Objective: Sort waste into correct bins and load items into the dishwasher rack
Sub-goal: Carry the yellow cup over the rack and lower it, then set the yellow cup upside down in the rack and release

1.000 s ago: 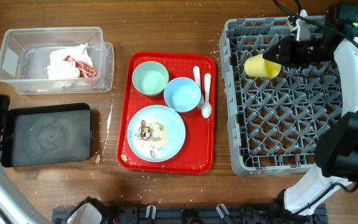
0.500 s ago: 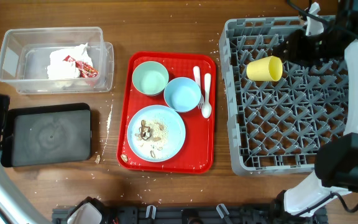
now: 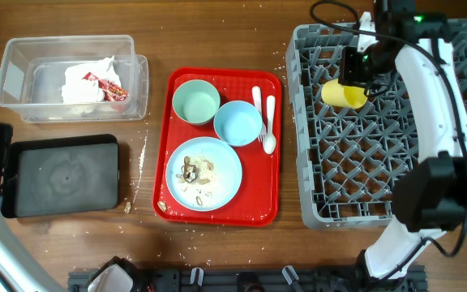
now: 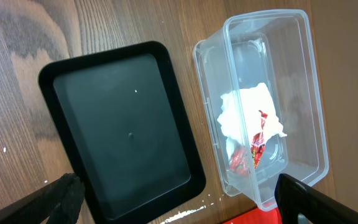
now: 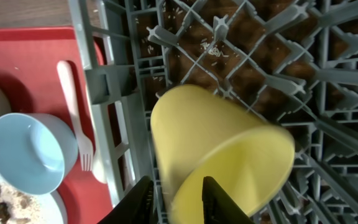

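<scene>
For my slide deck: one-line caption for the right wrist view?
Yellow cup lying tipped in the dishwasher rack, right fingers spread close to it, red tray alongside.

Yellow cup [image 3: 344,94] on its side inside grey pegged rack [image 3: 363,174]; green bowl [image 3: 195,102], blue bowl [image 3: 237,122], crumb-strewn blue plate [image 3: 224,183], spoon [image 3: 270,146], fork [image 3: 257,105] left of rack; clear tub [image 3: 11,75] with napkin [image 3: 83,81] and wrapper [image 3: 113,88], black tray [image 3: 63,174] farther left.

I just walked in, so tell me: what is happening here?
A two-armed robot is clearing a meal. The right hand, open, hangs over the yellow cup, which lies on its side in the grey rack. The left hand, open, hovers above the black tray and the clear tub, which holds the napkin and wrapper. The green bowl, blue bowl, plate with scraps and cutlery wait on the red tray.
</scene>
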Robot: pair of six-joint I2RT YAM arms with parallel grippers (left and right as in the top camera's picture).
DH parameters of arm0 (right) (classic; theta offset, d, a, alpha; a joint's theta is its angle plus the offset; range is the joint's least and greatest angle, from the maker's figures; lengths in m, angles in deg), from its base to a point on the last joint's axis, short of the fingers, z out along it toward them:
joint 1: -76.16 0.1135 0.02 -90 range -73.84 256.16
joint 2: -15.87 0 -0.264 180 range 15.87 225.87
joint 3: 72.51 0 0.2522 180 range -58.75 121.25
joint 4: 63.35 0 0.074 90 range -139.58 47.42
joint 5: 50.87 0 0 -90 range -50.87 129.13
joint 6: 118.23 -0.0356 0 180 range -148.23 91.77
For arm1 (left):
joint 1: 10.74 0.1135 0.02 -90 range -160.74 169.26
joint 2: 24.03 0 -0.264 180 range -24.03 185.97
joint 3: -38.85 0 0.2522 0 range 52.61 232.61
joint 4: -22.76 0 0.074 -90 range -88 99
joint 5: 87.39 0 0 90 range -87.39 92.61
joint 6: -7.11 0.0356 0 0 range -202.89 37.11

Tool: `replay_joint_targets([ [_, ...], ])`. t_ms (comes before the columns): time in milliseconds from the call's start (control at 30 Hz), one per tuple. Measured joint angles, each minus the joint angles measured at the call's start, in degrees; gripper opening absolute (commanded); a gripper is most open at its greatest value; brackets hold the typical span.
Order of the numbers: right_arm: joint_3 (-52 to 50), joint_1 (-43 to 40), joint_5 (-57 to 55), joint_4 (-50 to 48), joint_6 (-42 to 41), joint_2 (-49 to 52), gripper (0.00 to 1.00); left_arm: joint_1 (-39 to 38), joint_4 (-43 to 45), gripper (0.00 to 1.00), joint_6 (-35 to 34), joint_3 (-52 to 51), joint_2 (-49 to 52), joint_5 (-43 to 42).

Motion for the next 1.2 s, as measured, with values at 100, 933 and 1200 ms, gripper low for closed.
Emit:
replay_joint_targets([
  [100, -0.4, 0.0, -1.6, -0.3, -1.0, 2.6, 0.28, 0.0, 0.0, 1.00, 0.0, 0.0, 0.0, 0.0],
  [933, 2.8, -19.1, 64.2, -4.9, 18.8, 14.6, 0.04, 0.0, 0.0, 1.00, 0.0, 0.0, 0.0, 0.0],
  [1200, 2.8, -18.5, 68.8, -1.8, 18.8, 20.0, 0.04, 0.0, 0.0, 1.00, 0.0, 0.0, 0.0, 0.0],
])
